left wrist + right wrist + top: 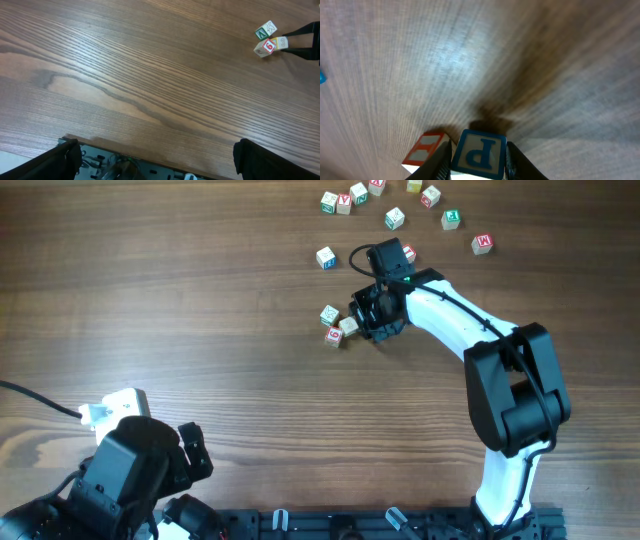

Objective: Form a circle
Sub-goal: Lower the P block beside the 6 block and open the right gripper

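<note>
Pinching a P cube at woodgrain table is right end effector; left end effector gapes

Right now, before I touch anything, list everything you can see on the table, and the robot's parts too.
Brown wood-grain table: one, under everything.
Scattered whitish letter cubes: nine; red, green and yellow markings; far edge.
Lone whitish cube: one, between that group and the clump.
Half-hidden red-marked cube: one, behind the right arm.
Clump of whitish letter cubes: three, packed close, mid-table: green-marked cube, red-6 cube, blue-P cube.
White box with black cable: one, by the left arm.
Left fingers: two, black, open, near edge.
Right fingers: two, black, closed on the blue-P cube.
</note>
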Controlling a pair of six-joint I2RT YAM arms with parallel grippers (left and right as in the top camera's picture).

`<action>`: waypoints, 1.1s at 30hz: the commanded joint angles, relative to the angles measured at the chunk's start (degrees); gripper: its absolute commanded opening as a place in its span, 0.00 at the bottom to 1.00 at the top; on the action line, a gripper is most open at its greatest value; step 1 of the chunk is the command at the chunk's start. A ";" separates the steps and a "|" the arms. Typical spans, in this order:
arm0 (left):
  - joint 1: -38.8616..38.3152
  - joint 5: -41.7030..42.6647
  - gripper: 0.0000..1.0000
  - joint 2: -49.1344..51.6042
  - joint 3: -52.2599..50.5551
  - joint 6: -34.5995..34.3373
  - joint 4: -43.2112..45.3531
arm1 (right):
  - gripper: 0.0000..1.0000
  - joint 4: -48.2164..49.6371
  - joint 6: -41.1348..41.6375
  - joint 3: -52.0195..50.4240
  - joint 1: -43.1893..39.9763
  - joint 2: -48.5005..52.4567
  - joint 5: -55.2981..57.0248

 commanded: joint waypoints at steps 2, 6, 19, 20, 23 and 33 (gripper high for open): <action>0.26 0.07 1.00 -0.11 -0.11 -0.72 -0.02 | 0.31 -1.36 4.04 -0.15 -0.74 1.11 -0.22; 0.26 0.07 1.00 -0.11 -0.11 -0.72 -0.02 | 0.29 -1.33 5.95 -0.15 -1.11 1.03 1.14; 0.26 0.07 1.00 -0.11 -0.11 -0.72 -0.02 | 0.52 -5.27 6.62 2.97 -1.11 0.92 6.82; 0.26 0.07 1.00 -0.11 -0.11 -0.72 -0.02 | 0.55 -6.88 6.08 4.02 -1.11 0.90 7.80; 0.26 0.07 1.00 -0.11 -0.11 -0.72 -0.02 | 0.67 -11.72 5.27 7.02 -1.11 0.81 10.51; 0.26 0.07 1.00 -0.11 -0.11 -0.72 -0.02 | 0.89 -14.45 -1.29 7.72 -1.11 0.46 13.86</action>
